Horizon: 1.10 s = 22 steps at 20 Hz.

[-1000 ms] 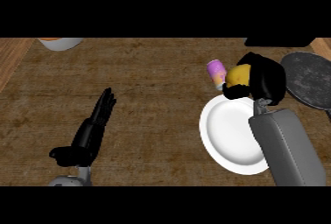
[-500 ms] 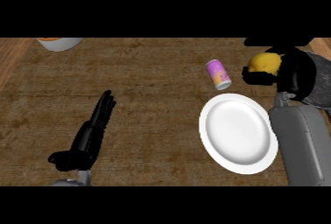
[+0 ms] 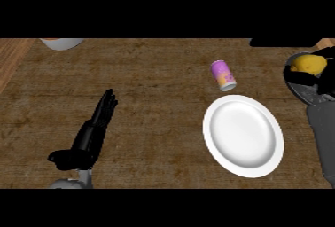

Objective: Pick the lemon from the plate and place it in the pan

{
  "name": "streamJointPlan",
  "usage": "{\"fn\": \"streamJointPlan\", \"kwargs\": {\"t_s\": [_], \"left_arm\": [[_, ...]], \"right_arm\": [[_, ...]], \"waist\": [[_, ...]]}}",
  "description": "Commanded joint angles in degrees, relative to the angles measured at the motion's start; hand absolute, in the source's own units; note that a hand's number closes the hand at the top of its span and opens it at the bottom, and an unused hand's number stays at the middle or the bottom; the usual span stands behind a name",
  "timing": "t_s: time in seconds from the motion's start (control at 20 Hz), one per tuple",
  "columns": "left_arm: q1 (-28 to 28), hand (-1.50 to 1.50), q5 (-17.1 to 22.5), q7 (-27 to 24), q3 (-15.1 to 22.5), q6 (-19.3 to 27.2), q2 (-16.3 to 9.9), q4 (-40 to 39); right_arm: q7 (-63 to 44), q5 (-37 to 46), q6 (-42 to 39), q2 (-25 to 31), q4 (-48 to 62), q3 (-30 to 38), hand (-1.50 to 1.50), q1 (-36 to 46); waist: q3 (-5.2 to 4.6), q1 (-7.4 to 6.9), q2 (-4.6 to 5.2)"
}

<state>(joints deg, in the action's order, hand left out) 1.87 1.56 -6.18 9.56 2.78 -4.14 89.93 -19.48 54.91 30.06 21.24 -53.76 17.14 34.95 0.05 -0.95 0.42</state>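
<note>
Right hand (image 3: 313,79) moved further right, fingers curled round lemon (image 3: 309,64) over pan (image 3: 302,91) at upper right; plate (image 3: 243,135) bare; left hand (image 3: 91,133) straight-fingered lower left.

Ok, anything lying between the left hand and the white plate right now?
No, in the head view only bare counter separates the left hand from the white plate.

one plate (image 3: 243,135), one lemon (image 3: 309,64), one can (image 3: 223,75)

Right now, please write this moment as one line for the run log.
phase: carry to pan | right hand: holds yellow lemon over dark pan | white oval plate: bare | left hand: open, resting
</note>
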Motion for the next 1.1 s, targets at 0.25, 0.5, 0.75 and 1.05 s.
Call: {"fn": "streamJointPlan", "kwargs": {"t_s": [0.25, 0.5, 0.75, 1.05], "left_arm": [[-1.66, 0.0, 0.7, -1.82, -0.51, -2.62, -1.59, 0.93], [3.13, 0.0, -1.23, 0.41, 0.8, 0.52, 1.89, -0.72], [0.74, 0.0, -0.08, -0.93, 0.89, -2.08, 0.39, -0.45], [2.37, 0.0, -0.8, -0.67, 1.36, -1.49, 1.06, -0.29]], "right_arm": [[17.45, -7.7, 15.37, 8.99, 19.37, 10.59, 1.5, 4.0], [24.55, -10.55, 15.54, 13.74, 29.4, 13.71, 1.5, 9.95], [26.07, -14.18, 6.54, 16.91, 35.98, 16.7, 1.5, 7.72], [23.02, -13.08, -10.27, 17.77, 43.38, 14.93, -1.5, 11.35]], "waist": [[0.16, -1.24, 0.45], [0.22, -1.91, 0.84], [0.35, -2.76, 1.42], [0.47, -4.1, 1.76]]}}
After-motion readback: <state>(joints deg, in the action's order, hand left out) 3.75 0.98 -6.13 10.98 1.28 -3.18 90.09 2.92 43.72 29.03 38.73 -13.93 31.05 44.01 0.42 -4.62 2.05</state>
